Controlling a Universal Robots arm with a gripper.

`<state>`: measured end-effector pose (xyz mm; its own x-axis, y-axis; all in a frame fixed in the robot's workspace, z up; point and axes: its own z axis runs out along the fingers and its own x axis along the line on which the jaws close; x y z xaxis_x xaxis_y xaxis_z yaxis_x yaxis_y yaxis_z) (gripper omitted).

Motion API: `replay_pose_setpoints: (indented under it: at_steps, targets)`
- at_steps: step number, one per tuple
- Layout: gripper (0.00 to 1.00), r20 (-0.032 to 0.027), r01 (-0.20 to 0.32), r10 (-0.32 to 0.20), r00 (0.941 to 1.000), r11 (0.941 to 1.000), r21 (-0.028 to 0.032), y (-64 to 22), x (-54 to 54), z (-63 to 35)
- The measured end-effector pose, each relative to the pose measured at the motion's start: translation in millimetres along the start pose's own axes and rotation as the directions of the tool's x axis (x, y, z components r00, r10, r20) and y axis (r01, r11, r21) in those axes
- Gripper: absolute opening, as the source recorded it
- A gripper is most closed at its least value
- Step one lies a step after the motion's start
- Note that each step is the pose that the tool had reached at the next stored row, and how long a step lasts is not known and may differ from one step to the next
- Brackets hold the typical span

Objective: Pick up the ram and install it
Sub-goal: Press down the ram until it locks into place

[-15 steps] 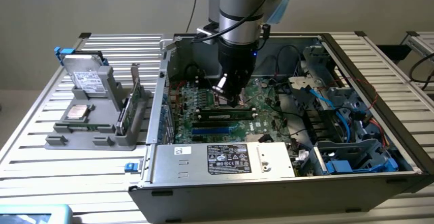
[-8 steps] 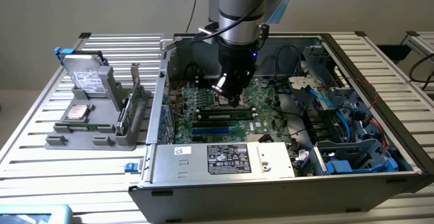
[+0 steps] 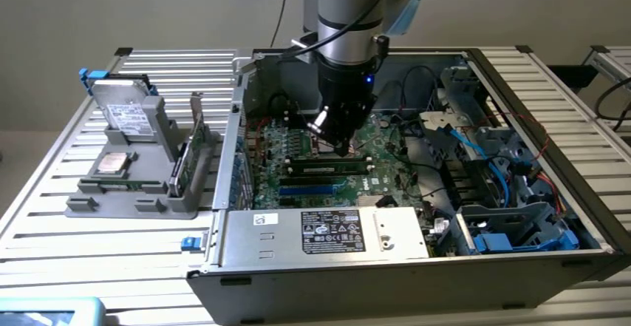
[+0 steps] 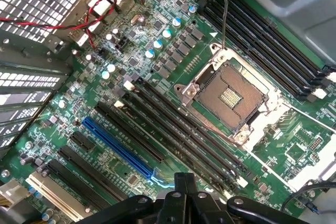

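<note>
Open case top (image 3: 522, 52) gives access from above. Gripper (image 3: 338, 145) is lowered over the motherboard (image 3: 295, 148); free room is seen around the CPU socket (image 4: 228, 95). At 3 o'clock passage is crowded by cables (image 3: 448, 130) and drive cage (image 3: 518, 226). At 6 o'clock the power supply (image 3: 326, 230) blocks. At 9 o'clock the case wall (image 3: 236, 134) stands close.

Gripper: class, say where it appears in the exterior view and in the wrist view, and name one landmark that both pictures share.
Exterior view: the gripper hangs near the picture's middle, inside the open computer case, just above the motherboard.
Wrist view: the gripper, shut, sits over the ends of the long black slots, beside the blue slot.
Shared landmark: the green motherboard.
</note>
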<state>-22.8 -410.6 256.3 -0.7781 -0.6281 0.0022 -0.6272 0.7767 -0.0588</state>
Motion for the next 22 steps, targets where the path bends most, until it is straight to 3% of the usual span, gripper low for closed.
replay_pose_setpoints:
  at_steps: [7,13,17,22]
  targets:
    - [0.11,0.0065,-0.068,0.068,0.9977,0.9976,0.0101,0.0,0.0,0.0]
    - [0.11,0.0100,-0.131,0.131,0.9914,0.9913,0.0164,0.0,0.0,0.0]
    - [0.11,0.0082,-0.184,0.184,0.9829,0.9827,0.0175,0.0,0.0,0.0]
    - [0.11,0.0041,-0.253,0.253,0.9676,0.9674,0.0182,0.0,0.0,0.0]
